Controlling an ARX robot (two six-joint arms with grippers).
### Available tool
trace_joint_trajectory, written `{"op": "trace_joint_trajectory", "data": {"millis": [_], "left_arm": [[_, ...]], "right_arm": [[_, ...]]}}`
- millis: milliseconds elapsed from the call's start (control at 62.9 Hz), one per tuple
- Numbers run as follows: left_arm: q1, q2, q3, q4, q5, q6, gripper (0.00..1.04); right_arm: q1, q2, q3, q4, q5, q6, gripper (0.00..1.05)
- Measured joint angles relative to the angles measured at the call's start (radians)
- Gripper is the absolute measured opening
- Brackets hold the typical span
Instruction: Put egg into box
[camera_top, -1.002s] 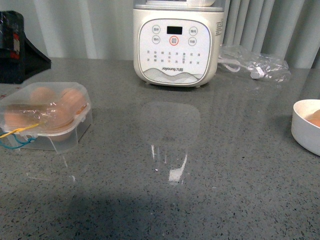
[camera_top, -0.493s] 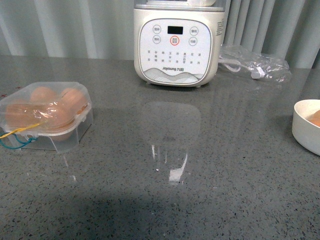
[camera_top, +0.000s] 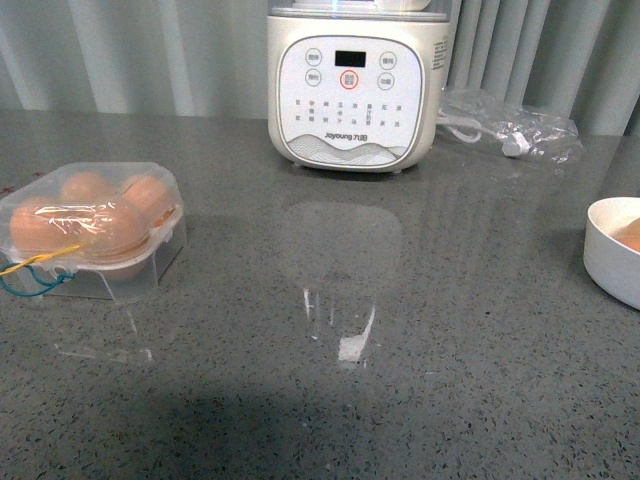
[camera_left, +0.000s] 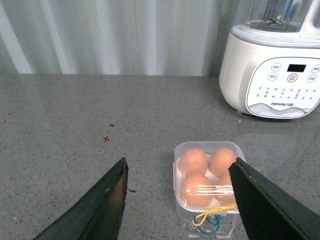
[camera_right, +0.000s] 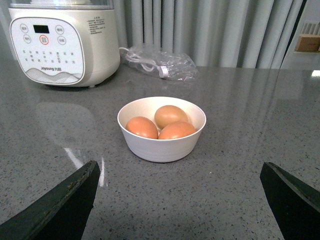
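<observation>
Clear four-cell egg case (camera_top: 95, 232) at 9 o'clock on counter holds four brown eggs, lid down, so task looks done; three eggs remain in white bowl (camera_right: 162, 145) at 3 o'clock; both grippers' jaws spread, empty.

You see a white blender (camera_top: 355, 85) standing at the counter's (camera_top: 400, 380) far edge, middle. Beside it, toward the far right corner, lies a clear bag (camera_top: 510, 125) holding a cord. A white bowl (camera_top: 612, 255) sits at the right edge.
</observation>
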Motion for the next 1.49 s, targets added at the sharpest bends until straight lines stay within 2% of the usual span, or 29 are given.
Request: {"op": "trace_joint_trajectory", "data": {"millis": [302,350,875,1495], "left_arm": [[-0.002,-0.122,-0.195,0.062,-0.007,-0.025,0.09],[-0.002,-0.135,-0.21,0.064,-0.007,-0.03,0.03],[-0.002,-0.312,-0.353,0.036,-0.007,-0.032,0.04],[-0.002,-0.476,-0.403,-0.042,-0.007,-0.034,0.04]], "right_arm": [[0.0,0.0,0.0,0.0,0.001,0.0,0.98],[0.0,0.0,0.0,0.0,0.001,0.0,0.98],[0.0,0.0,0.0,0.0,0.001,0.0,0.98],[0.0,0.0,0.0,0.0,0.001,0.0,0.98]]}}
